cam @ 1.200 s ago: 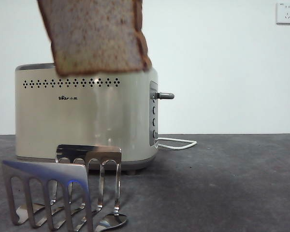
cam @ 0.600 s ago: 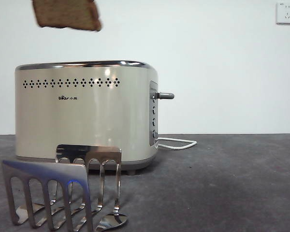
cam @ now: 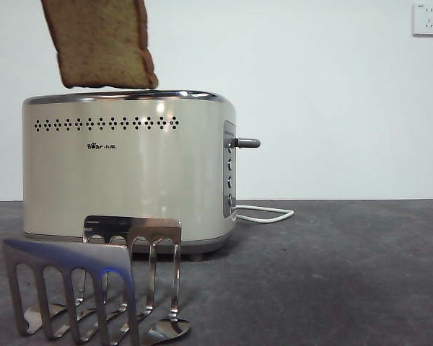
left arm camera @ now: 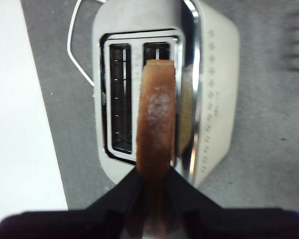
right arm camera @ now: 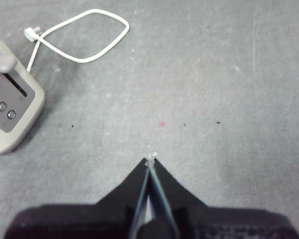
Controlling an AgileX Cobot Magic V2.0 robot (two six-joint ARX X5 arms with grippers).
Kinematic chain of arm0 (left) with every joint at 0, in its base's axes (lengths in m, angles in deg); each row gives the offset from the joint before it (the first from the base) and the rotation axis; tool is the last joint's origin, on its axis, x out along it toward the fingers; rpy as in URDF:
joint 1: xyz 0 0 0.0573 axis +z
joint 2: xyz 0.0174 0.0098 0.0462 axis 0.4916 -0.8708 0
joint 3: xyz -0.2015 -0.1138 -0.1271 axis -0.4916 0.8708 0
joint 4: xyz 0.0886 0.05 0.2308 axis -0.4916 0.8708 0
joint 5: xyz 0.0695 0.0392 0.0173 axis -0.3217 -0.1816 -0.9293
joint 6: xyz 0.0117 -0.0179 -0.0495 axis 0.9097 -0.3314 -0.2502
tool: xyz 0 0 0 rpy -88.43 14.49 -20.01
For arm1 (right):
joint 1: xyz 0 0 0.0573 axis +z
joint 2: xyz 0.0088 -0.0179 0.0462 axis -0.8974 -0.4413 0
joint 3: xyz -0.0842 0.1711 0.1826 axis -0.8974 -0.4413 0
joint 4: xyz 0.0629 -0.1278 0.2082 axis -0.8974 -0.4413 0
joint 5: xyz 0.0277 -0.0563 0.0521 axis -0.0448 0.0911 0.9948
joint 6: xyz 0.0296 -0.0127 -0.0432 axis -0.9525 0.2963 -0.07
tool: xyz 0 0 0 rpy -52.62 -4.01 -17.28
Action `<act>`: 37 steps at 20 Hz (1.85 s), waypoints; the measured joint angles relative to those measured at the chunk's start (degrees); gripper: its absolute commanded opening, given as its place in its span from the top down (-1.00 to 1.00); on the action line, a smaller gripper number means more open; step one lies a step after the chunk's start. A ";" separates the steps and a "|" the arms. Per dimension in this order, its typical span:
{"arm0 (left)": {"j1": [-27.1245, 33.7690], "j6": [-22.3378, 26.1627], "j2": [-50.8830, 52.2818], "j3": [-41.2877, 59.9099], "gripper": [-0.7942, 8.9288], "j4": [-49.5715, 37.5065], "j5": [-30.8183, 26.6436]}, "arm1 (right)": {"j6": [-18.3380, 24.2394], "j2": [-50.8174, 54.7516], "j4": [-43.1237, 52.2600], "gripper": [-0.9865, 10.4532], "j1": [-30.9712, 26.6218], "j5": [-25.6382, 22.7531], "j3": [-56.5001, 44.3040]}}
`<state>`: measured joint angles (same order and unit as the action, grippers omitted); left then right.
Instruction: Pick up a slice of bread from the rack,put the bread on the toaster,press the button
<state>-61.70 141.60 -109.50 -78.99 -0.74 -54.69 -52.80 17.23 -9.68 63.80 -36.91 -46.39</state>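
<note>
Front view: the slice of bread (cam: 101, 43) hangs in the air with its lower edge just above the chrome top rim of the toaster (cam: 126, 169), a thin strip of wall showing between them; its upper part runs out of the top of the frame, so the tool carrying it is not seen here. The button (cam: 247, 143) sticks out sideways from the grey end panel, with open wall and bare bench (cam: 346, 274) beside it. The rack (cam: 94, 285) stands at the near edge of the bench, in front of the toaster and apart from it, holding no bread. A white cord (cam: 263, 213) loops on the bench by the toaster's base.

Left wrist view: the left tool (left arm camera: 153, 186) is clamped on the slice of bread (left arm camera: 156, 119), one black jaw on each flat side. The crust edge points down at the toaster (left arm camera: 217, 94), over the slot nearer its dotted face; the other slot lies uncovered alongside.

Right wrist view: the right tool (right arm camera: 150, 167) has its jaws pressed together on nothing, over bare bench (right arm camera: 214, 74). The toaster's end panel with the button (right arm camera: 2, 63) sits well apart from it, the cord (right arm camera: 84, 35) looped nearby.
</note>
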 measured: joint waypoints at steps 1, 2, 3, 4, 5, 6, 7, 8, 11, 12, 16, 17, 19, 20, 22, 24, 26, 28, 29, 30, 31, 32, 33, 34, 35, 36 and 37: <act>0.09 -0.72 -0.76 0.00 0.85 -1.20 0.00 | 0.00 0.00 -0.17 0.84 0.00 0.00 0.00; 0.11 -1.60 -1.44 0.00 0.85 -2.29 0.02 | 0.00 -0.02 -0.37 0.84 0.00 0.00 0.00; 0.13 -2.23 -1.99 0.00 0.85 -2.80 0.02 | 0.00 -0.02 -0.68 0.84 0.00 0.00 0.00; 0.13 -2.69 -2.45 0.00 0.85 -2.78 0.02 | 0.00 -0.02 -0.98 0.84 0.00 0.00 0.00; 0.22 -2.93 -2.80 0.00 0.85 -2.64 0.02 | 0.00 -0.02 -1.18 0.84 0.00 0.00 0.00; 0.22 -3.10 -3.15 0.00 0.85 -2.25 0.15 | 0.00 -0.02 -1.25 0.84 0.00 -0.02 0.00; 0.22 -3.13 -3.43 0.00 0.85 -1.57 0.57 | 0.00 0.00 -1.22 0.84 0.00 0.00 0.00; 0.24 -3.13 -3.67 0.00 0.85 -0.85 1.42 | 0.00 -0.02 -1.22 0.84 0.00 -0.02 0.00; 0.39 -3.15 -3.96 0.00 0.85 -0.52 2.99 | 0.00 -0.02 -1.22 0.84 0.00 -0.02 0.00; 0.63 -3.15 -4.04 0.00 0.85 -0.59 3.04 | 0.00 -0.02 -1.25 0.84 0.00 -0.02 0.00; 2.23 -3.15 -6.29 0.00 0.85 -1.33 3.02 | 0.22 -0.02 -1.25 0.84 0.00 0.00 0.00; 2.78 -3.15 -7.10 0.00 0.85 -2.03 3.04 | 0.22 -0.02 -1.25 0.84 0.00 -0.02 0.00; 3.80 -3.15 -8.44 0.00 0.85 -4.22 3.04 | 0.22 -0.02 -1.25 0.84 0.00 0.00 0.00; 4.22 -3.13 -8.87 0.00 0.85 -5.09 3.02 | 0.24 -0.02 -1.25 0.84 0.00 0.00 0.00; 4.61 -3.10 -9.55 -0.15 0.85 -6.01 3.54 | 0.35 -0.02 -1.25 0.84 0.00 0.00 0.00; 4.90 -3.10 -10.73 -0.22 0.85 -6.03 5.60 | 0.37 -0.02 -1.27 0.84 0.00 -0.02 0.00; 4.94 -3.10 -12.22 -0.20 0.85 -6.05 5.99 | 0.37 -0.02 -1.27 0.84 0.00 0.00 0.00; 4.92 -3.10 -12.52 -0.17 0.84 -6.03 6.03 | 0.37 -0.02 -1.27 0.84 0.00 0.00 0.00; 4.94 -3.10 -12.44 -0.17 0.84 -6.03 6.03 | 0.37 -0.02 -1.27 0.84 0.00 -0.02 0.00; 4.94 -3.10 -12.41 -0.17 0.84 -6.03 6.03 | 0.37 -0.02 -1.27 0.84 0.00 -0.02 0.00; 4.94 -3.17 -12.41 -0.17 0.84 -6.03 6.03 | 0.37 0.00 -1.27 0.84 0.00 0.00 0.00; 4.94 -3.80 -12.41 -0.17 0.84 -6.03 6.03 | 0.37 -0.02 -1.27 0.84 0.00 0.00 0.00; 4.94 -4.68 -12.41 -0.17 0.83 -6.03 6.03 | 0.37 -0.02 -1.27 0.84 0.00 -0.02 0.00; 4.94 -6.03 -12.41 -0.17 0.82 -6.05 6.03 | 0.37 -0.02 -1.27 0.84 0.00 0.00 0.00; 4.94 -7.13 -12.41 -0.17 0.82 -6.14 6.03 | 0.37 0.00 -1.27 0.84 0.00 0.00 0.00; 4.94 -8.11 -12.41 -0.17 0.82 -6.38 6.03 | 0.37 -0.02 -1.27 0.84 0.00 0.00 0.00; 4.94 -8.55 -12.41 -0.17 0.82 -6.75 6.03 | 0.37 -0.02 -1.27 0.84 0.00 0.00 0.00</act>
<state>-56.76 133.05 -121.92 -79.16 -7.49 -48.65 -52.43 17.21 -10.95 63.80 -36.91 -46.39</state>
